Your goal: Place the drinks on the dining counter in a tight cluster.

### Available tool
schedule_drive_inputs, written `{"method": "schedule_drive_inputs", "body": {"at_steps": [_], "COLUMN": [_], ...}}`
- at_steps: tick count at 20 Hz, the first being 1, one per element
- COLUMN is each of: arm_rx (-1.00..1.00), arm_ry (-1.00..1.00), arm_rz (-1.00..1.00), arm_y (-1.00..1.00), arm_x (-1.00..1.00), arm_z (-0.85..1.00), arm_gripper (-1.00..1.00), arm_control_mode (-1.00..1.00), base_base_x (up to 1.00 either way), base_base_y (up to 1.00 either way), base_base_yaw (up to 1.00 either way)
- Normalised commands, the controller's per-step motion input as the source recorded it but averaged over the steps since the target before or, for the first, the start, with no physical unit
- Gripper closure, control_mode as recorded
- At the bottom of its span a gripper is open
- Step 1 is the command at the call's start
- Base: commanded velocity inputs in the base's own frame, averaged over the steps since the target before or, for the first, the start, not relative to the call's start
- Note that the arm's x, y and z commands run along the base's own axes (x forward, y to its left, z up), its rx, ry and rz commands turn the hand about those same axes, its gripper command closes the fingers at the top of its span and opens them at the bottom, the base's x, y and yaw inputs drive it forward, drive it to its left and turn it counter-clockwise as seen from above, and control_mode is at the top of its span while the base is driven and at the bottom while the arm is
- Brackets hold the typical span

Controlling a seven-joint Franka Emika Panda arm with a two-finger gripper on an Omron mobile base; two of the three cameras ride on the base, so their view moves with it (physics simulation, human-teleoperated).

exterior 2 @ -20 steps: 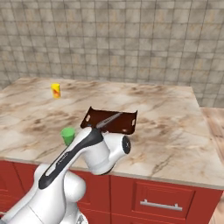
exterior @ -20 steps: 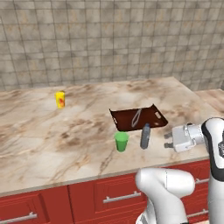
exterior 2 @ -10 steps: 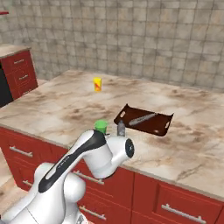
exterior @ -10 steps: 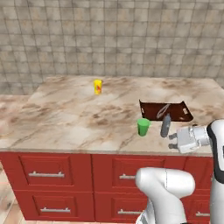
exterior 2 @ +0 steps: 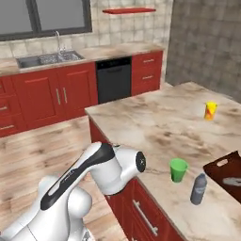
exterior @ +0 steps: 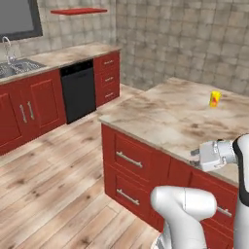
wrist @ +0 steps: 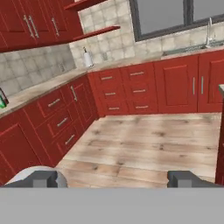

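**Swung round to the kitchen, claw spread, one drink on the tabletop**

At the far left of my hand view, on the tabletop under the red wall cabinets, stands something small and green [wrist: 2, 101]. It may be the green glass drink, but it is too small to be sure. My claw [wrist: 113, 178] is spread wide with nothing between its tips, and it looks out over bare wooden floor towards the red drawers.

From the right base view, reading left to right across the dining counter [exterior 2: 141, 117]: the green cup [exterior 2: 178, 169], then the slim grey bottle [exterior 2: 198, 188] upright just beside it, then the dark tray [exterior 2: 228, 170] at the right edge. The yellow cup [exterior 2: 211, 111] sits well apart, farther back.

I judge the grey bottle to be light, stiff and smooth. Being narrow and tall, it would tip at a careless nudge. I would take it from the side, around the middle of its body below the neck, squarely and not too hard. The cup standing close by leaves little room on that side.

Compared with a moment ago, the whole picture has changed because my base has turned. Both base views then faced the tiled wall behind the dining counter. Now they look past its corner at the sink [exterior: 14, 65] and the dishwasher [exterior: 78, 90]. The bottle, cup and tray keep their places relative to one another, and my claw is as wide as before.
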Motion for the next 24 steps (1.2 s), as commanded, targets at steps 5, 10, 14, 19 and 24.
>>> {"method": "schedule_drive_inputs", "body": {"at_steps": [5,10,14,19,24], "arm_rx": [0.0,0.0,0.0,0.0,0.0], "arm_ry": [0.0,0.0,0.0,0.0,0.0], "arm_rz": [0.0,0.0,0.0,0.0,0.0], "arm_y": [0.0,0.0,0.0,0.0,0.0], "arm_x": [0.0,0.0,0.0,0.0,0.0], "arm_z": [0.0,0.0,0.0,0.0,0.0], "arm_gripper": [-1.0,-1.0,-1.0,-1.0,-1.0], "arm_control_mode": [1.0,1.0,1.0,1.0,1.0], "base_base_x": [-0.07,0.0,0.33,0.75,0.88], "base_base_y": [0.06,0.01,0.0,0.0,0.0], "base_base_yaw": [1.0,0.98,0.71,0.27,0.16]}}
